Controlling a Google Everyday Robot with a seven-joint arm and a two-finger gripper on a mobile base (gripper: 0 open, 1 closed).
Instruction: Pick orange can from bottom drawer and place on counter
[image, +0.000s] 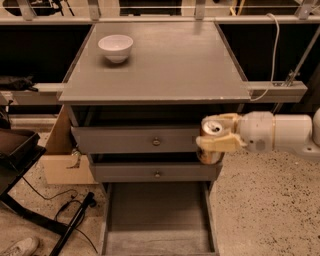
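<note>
My gripper (216, 135) is shut on the orange can (212, 131), holding it upright in the air in front of the right end of the top knobbed drawer, below the counter's front edge. The can's silver top and pull tab face up. The white arm reaches in from the right. The bottom drawer (157, 235) is pulled open below, its grey floor bare. The counter (170, 65) is the flat grey top of the cabinet, above and behind the can.
A white bowl (116, 47) stands on the counter's back left. Two knobbed drawers (156, 142) are shut. A cardboard box (62, 160) and cables lie on the floor at left. A white cable hangs at the right rail (274, 90).
</note>
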